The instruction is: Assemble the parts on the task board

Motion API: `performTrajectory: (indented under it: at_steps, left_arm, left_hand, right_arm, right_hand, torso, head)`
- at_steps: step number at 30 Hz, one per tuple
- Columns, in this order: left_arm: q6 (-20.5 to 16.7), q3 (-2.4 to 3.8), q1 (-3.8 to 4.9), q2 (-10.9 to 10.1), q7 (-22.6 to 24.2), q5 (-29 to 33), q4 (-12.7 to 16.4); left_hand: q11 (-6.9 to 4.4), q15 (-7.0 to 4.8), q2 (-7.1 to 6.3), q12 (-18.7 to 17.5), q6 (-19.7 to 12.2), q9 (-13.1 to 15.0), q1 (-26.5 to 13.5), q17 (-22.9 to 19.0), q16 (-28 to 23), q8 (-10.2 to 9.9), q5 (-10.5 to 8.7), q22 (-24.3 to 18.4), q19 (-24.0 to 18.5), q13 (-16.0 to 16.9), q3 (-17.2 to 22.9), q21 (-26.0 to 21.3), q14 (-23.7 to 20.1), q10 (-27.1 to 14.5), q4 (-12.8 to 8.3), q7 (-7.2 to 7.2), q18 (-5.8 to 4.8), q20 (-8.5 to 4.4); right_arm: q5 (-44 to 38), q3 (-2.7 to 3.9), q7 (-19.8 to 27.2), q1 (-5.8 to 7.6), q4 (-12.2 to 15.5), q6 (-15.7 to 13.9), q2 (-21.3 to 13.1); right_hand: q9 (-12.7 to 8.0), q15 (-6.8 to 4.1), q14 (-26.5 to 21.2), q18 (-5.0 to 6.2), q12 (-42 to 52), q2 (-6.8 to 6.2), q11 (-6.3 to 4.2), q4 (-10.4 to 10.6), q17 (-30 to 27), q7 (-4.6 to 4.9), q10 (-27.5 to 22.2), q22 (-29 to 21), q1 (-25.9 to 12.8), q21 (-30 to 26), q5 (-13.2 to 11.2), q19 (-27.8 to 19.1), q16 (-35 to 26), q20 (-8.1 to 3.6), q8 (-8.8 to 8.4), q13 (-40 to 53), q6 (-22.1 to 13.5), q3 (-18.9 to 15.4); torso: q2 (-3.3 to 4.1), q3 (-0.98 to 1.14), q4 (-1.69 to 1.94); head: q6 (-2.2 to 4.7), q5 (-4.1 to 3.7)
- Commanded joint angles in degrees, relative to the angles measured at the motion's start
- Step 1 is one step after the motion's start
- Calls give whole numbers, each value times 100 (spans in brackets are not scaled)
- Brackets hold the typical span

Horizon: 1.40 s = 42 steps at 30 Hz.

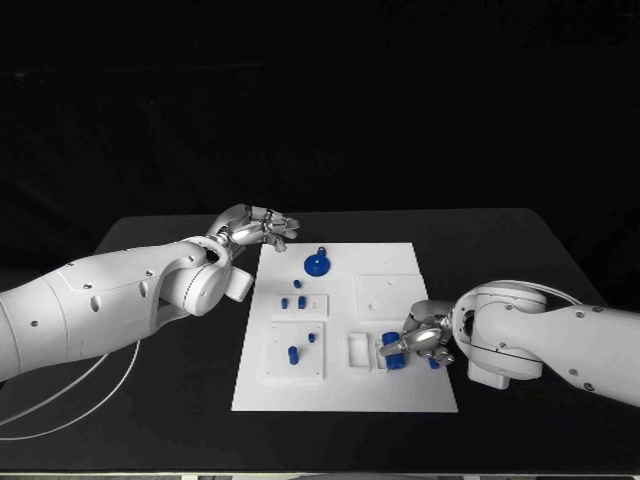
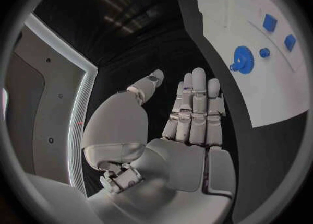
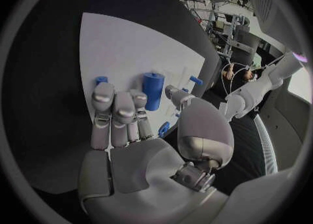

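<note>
The right hand (image 1: 418,345) is held over the task board (image 1: 407,395), fingers parted around a blue cylinder (image 3: 153,90) lying on its side, apparently ungripped. The left hand (image 1: 254,228) is spread empty at the board's far left corner.

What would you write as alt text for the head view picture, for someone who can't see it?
A white task board lies on a black table, small blue parts scattered over it. The right hand reaches over the board's right side beside a blue cylinder; the left hand hovers open at its far left corner.
</note>
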Motion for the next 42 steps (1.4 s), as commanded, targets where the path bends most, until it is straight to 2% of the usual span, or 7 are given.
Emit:
performTrajectory:
  at_steps: [1, 10, 15, 22, 27, 38, 42]
  left_arm:
    - [74, 5, 2, -1, 75, 41, 18]
    - [72, 5, 2, -12, 74, 41, 19]
    - [75, 5, 3, -21, 72, 41, 18]
    - [91, 5, 3, -27, 71, 41, 23]
    - [89, 5, 3, -32, 69, 41, 22]
    - [95, 5, 3, -19, 66, 41, -2]
    - [90, 5, 3, -13, 68, 41, -9]
  left_hand:
    - [-8, 1, 19, -14, -38, -7, -60, 11, -27, 24, 7, 10, 19, 5, -1, -20, 39, -31, 25, 2, 77, -52]
    - [-9, 1, 19, -14, -41, -7, -58, 14, -28, 24, 7, 12, 18, 5, -1, -22, 39, -32, 25, 3, 78, -52]
    - [-9, 1, 20, -14, -42, -7, -58, 15, -29, 24, 7, 13, 18, 5, -1, -23, 38, -33, 26, 3, 79, -52]
    - [-8, 1, 19, -14, -43, -8, -59, 18, -31, 25, 7, 15, 18, 5, -2, -25, 37, -33, 28, 3, 79, -52]
    - [-9, 1, 20, -14, -45, -8, -53, 21, -34, 25, 10, 17, 17, 5, 0, -27, 36, -35, 26, 3, 80, -52]
    - [-9, 0, 25, -14, -45, -9, -35, 28, -38, 28, 13, 23, 16, 6, 8, -31, 36, -36, 19, 1, 83, -53]
    - [-9, 0, 25, -14, -44, -9, -33, 30, -39, 29, 14, 24, 16, 6, 9, -32, 36, -36, 18, 0, 83, -53]
  right_arm:
    - [-99, -24, -25, -49, -20, 22, 40]
    - [-130, -24, -20, -49, -52, -35, 87]
    - [-106, -24, -15, -49, -68, -96, 86]
    - [204, -24, -13, -48, -71, -193, 99]
    - [235, -23, -24, -42, -41, -255, 55]
    - [304, -22, -44, 175, 126, -274, -104]
    - [406, -22, -48, 192, 160, -285, -102]
  right_hand:
    - [-11, -8, -34, 361, 25, 40, 8, -64, 10, 14, -3, 102, 68, 30, -23, -1, 34, -54, -26, 6, 5, 22]
    - [10, -10, -30, 361, 16, 78, 4, -171, 9, 9, 9, 93, 250, 52, -24, -8, 35, -48, -35, 16, 46, 162]
    - [26, -17, -26, 361, 4, 183, -7, -232, 7, -3, 23, 90, 364, 68, -24, -10, 35, -33, -27, 18, 111, 348]
    - [33, -19, -22, 361, -11, 90, -11, -224, 3, -8, 35, 89, 287, 88, -22, -15, 34, 2, -37, 19, 156, 428]
    - [40, -25, -18, 361, -17, 90, -18, -268, 1, -17, 47, 88, 305, 102, -10, -12, 36, 12, -36, 21, 198, 500]
    - [49, -34, -12, 361, -35, 132, -34, -341, -2, -34, 70, 90, 250, 128, -1, -16, 39, 41, -32, 19, 288, 551]
    - [50, -39, -10, 361, -40, 132, -40, -353, -3, -41, 80, 90, 218, 135, 4, -18, 41, 50, -32, 17, 317, 564]
  torso:
    - [2, 0, -4]
    - [5, 2, 0]
    - [7, 0, -4]
    - [6, 2, -5]
    - [7, 3, -4]
    - [9, 1, -7]
    - [11, 0, -6]
  head:
    - [-6, 10]
    - [-22, 20]
    - [-27, 26]
    - [-29, 30]
    - [-36, 37]
    - [-34, 49]
    - [-33, 54]
